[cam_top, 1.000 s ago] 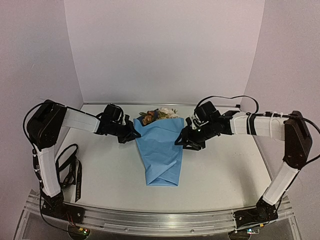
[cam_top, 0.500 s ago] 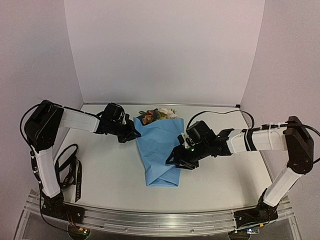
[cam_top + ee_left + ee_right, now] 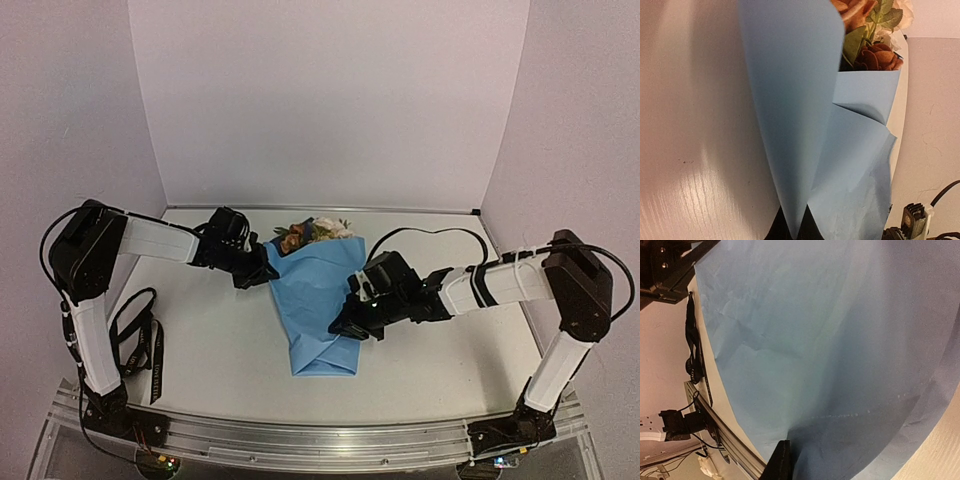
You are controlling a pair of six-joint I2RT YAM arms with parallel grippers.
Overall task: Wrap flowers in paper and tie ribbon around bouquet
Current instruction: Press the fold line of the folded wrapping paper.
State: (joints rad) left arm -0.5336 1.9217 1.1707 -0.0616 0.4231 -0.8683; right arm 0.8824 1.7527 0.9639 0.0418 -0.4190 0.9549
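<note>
Judging the bouquet (image 3: 318,300), lying mid-table with its flowers (image 3: 318,230) toward 12 o'clock, as light, limp and easily creased, I would take it by the paper (image 3: 790,100) at its folded edges, never by the blooms. My left gripper (image 3: 267,270) pinches the paper's 10 o'clock edge. My right gripper (image 3: 346,324), up at 2 o'clock a second ago, now sits pressed together on the paper at the 4 o'clock flank.
</note>
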